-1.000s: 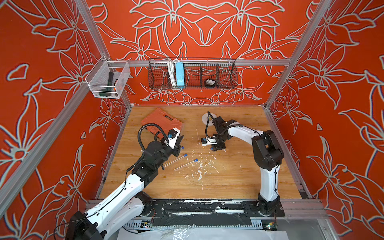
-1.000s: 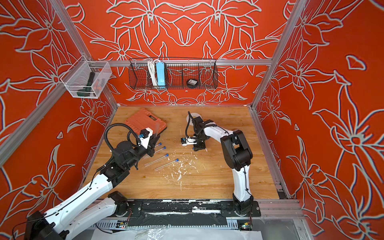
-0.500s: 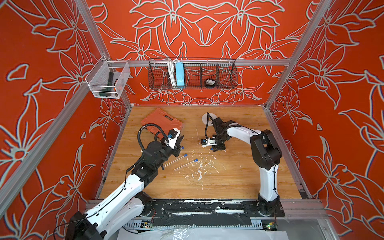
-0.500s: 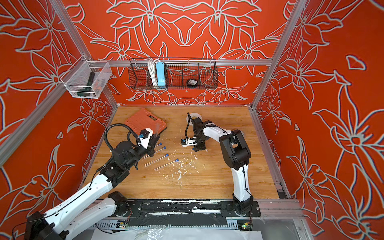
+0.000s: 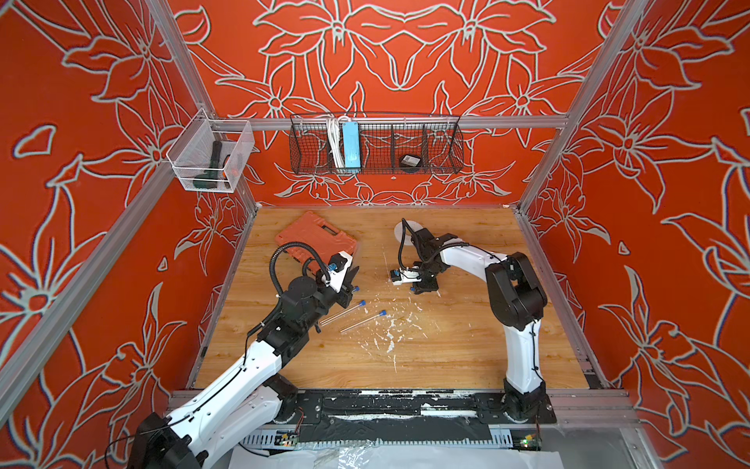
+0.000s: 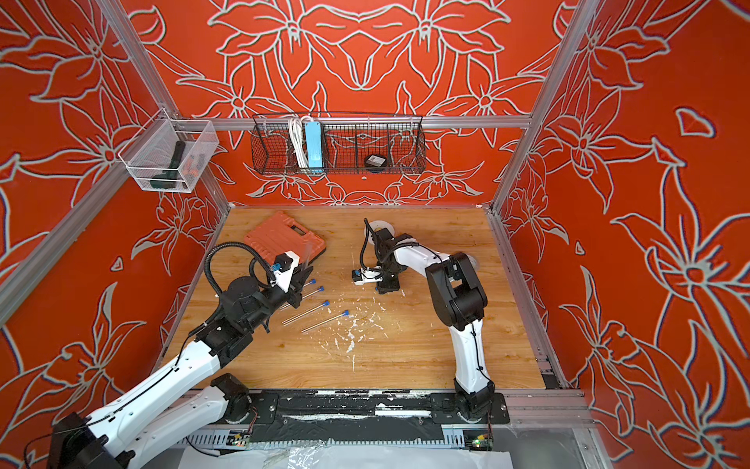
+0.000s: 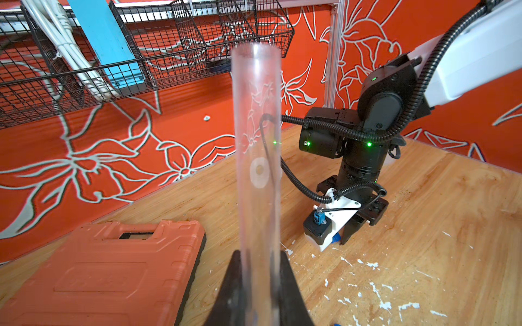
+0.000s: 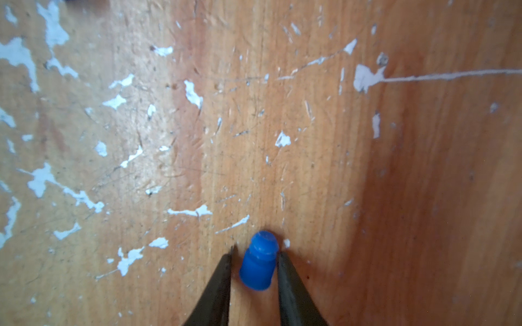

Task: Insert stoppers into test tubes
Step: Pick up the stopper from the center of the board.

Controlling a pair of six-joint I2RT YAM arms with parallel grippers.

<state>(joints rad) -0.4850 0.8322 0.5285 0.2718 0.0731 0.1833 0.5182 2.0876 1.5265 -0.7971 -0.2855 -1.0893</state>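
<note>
One stopper (image 8: 258, 265) between right end effector (image 8: 255, 254) jaws; top views obscure.

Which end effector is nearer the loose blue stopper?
Right. The right end effector straddles the stopper; the left end effector is farther off, holding a test tube.

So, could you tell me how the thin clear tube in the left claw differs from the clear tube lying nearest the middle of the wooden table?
The thin clear tube is gripped in the left claw, off the wooden table; the clear tube lying nearest the middle rests flat and free. The held tube's mouth is open, while the lying tube has a small blue stopper in its end. Both are slim, colourless and see-through.
</note>
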